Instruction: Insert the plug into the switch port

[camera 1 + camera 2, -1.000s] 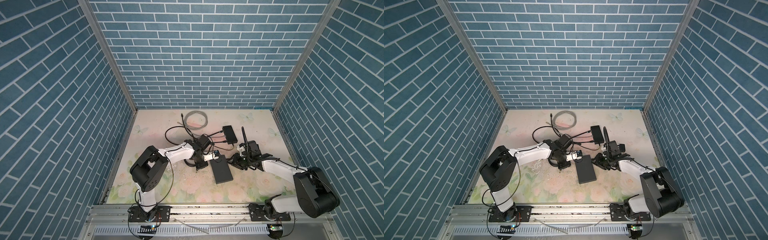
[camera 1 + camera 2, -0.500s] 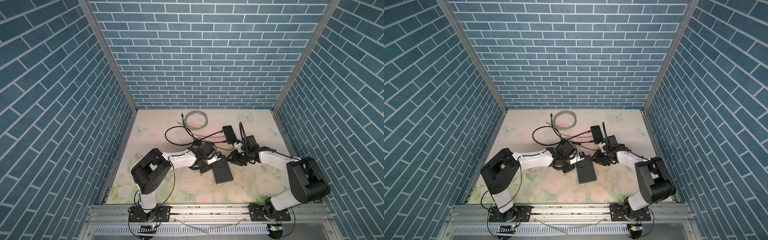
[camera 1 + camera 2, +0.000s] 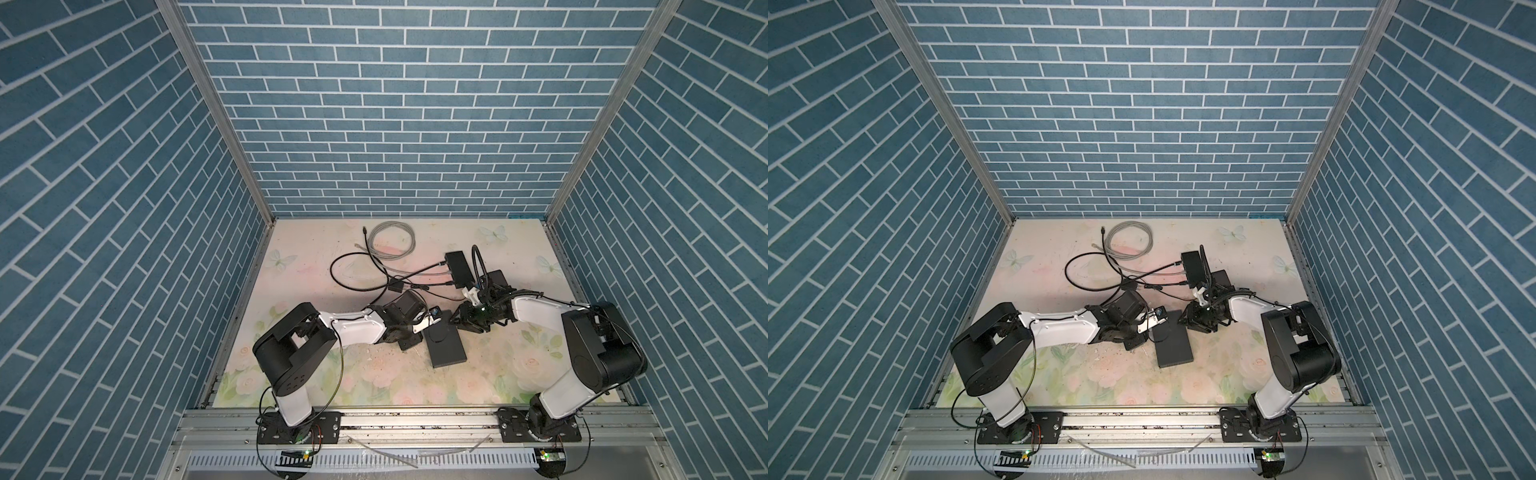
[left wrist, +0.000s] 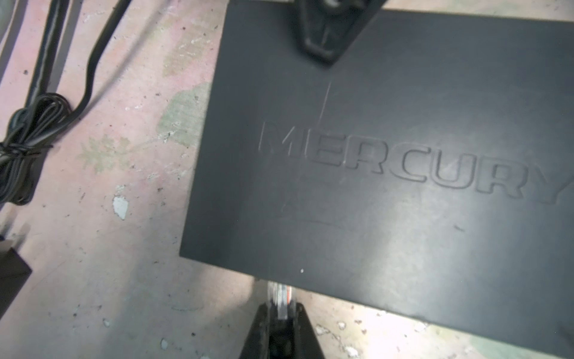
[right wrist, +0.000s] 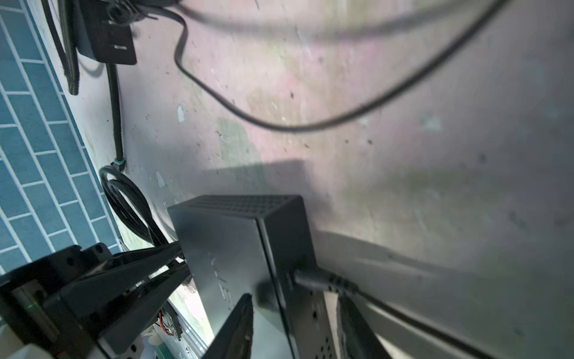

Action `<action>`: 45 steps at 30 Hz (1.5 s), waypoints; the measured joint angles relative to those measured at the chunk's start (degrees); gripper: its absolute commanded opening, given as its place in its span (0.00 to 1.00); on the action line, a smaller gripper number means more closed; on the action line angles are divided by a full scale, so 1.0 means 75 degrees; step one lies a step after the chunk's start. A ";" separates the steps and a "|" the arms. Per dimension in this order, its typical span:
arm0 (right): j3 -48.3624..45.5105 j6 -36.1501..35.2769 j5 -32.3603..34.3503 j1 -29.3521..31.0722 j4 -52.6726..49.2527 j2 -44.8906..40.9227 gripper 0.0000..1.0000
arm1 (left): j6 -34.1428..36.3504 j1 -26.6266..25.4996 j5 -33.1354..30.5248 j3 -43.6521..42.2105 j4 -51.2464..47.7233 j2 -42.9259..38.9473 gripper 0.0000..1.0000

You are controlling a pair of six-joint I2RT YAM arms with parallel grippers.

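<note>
The switch (image 3: 448,347) (image 3: 1174,347) is a flat black box marked MERCURY (image 4: 388,155), lying mid-table. My left gripper (image 3: 434,322) (image 3: 1158,320) (image 4: 281,307) is shut on the clear plug (image 4: 279,293). The plug's front end meets the switch's side wall, and the port itself is hidden under the top edge. My right gripper (image 3: 459,322) (image 3: 1183,322) (image 5: 295,300) stands open astride the switch's (image 5: 223,242) opposite end. One finger lies over the top face and the other stands just off the side wall.
A black power lead (image 5: 320,281) is plugged into the switch's side. A smaller black box (image 3: 457,268) with several cables sits behind. A grey cable coil (image 3: 390,241) and black loops (image 3: 357,274) lie at the back. Blue brick walls close three sides.
Both grippers have closed in on the switch from either side. The left one carried the plug up to its edge. The right jaws have widened.
</note>
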 measured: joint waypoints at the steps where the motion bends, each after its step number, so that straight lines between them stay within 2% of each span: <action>1: 0.0073 -0.0035 -0.0029 0.0000 -0.0023 0.0070 0.45 | 0.0006 -0.0003 0.0026 -0.0003 0.0038 0.0003 0.08; 9: 0.0632 -0.0513 -0.0213 -0.0044 -0.0361 0.0571 0.42 | 0.0262 -0.0187 0.0149 -0.0003 0.0041 0.0009 0.08; 14: 0.0679 -0.0764 -0.0204 -0.0073 -0.0452 0.0606 0.40 | 0.0079 -0.0283 0.0050 0.0119 -0.0076 0.0087 0.08; 25: 0.0367 -0.0775 -0.0009 -0.0219 -0.0184 0.0315 0.40 | -0.1003 -0.0568 -0.0624 0.0420 0.0076 0.0417 0.07; 34: 0.0286 -0.0769 0.0122 -0.0271 -0.0134 0.0198 0.38 | -0.1090 -0.0790 -0.1131 0.0300 0.0399 0.0434 0.07; 45: 0.0227 -0.0638 0.0472 -0.0163 -0.0224 0.0009 0.37 | -0.0938 -0.0781 -0.1110 -0.0044 0.0793 0.0280 0.07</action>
